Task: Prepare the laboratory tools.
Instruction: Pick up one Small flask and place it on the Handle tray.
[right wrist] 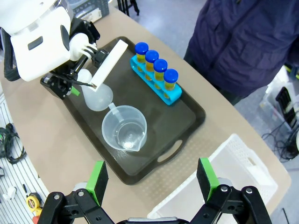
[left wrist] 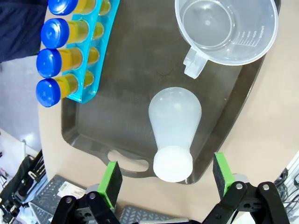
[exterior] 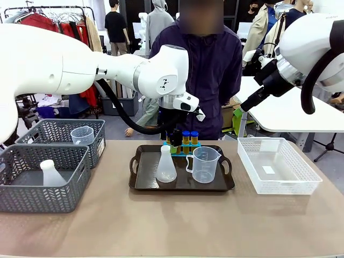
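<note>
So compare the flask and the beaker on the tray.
The flask is whitish and cloudy; the beaker is clear, with printed marks. The flask narrows from a wide base to a slim neck; the beaker widens to an open rim with a spout. The beaker has a handle; the flask has none. Both are plastic-looking, stand upright side by side on the dark tray, and look empty.

Glossy white arm [exterior: 64,62] segments, black cabling, green-padded end effector [left wrist: 166,179].
</note>
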{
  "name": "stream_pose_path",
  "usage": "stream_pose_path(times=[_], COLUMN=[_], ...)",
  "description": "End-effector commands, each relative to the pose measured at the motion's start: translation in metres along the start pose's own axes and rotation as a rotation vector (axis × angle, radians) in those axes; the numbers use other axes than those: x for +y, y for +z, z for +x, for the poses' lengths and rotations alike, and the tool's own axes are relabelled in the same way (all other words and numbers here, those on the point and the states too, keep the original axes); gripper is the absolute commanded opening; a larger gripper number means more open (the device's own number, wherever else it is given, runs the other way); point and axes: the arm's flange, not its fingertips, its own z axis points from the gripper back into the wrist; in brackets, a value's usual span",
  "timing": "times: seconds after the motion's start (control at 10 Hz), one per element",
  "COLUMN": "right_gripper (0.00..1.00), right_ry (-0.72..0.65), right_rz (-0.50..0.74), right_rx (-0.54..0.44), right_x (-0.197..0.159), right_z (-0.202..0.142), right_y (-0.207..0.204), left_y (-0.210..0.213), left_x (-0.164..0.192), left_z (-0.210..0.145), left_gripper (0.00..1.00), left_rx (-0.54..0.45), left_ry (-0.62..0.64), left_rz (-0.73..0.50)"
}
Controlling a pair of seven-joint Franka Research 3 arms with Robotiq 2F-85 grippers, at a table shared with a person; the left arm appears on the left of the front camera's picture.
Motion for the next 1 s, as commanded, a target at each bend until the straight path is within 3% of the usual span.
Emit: stream_pose_path(times=[0.0, 0.9], right_gripper=[1.0, 1.0], right_ry=[-0.004, -0.004], right_rz=[0.006, 0.006], right_rx=[-0.005, -0.005], right_x=[-0.001, -0.001], right_z=[-0.001, -0.001], right_y=[0.001, 0.001], left_y=[0.006, 0.0], left_x=[-0.006, 0.0], left_z=[-0.011, 0.0], left_gripper=[1.0, 1.0], left_rx=[-0.023, 0.0], left_ry=[-0.012, 0.0], left_rz=[0.014, 0.0])
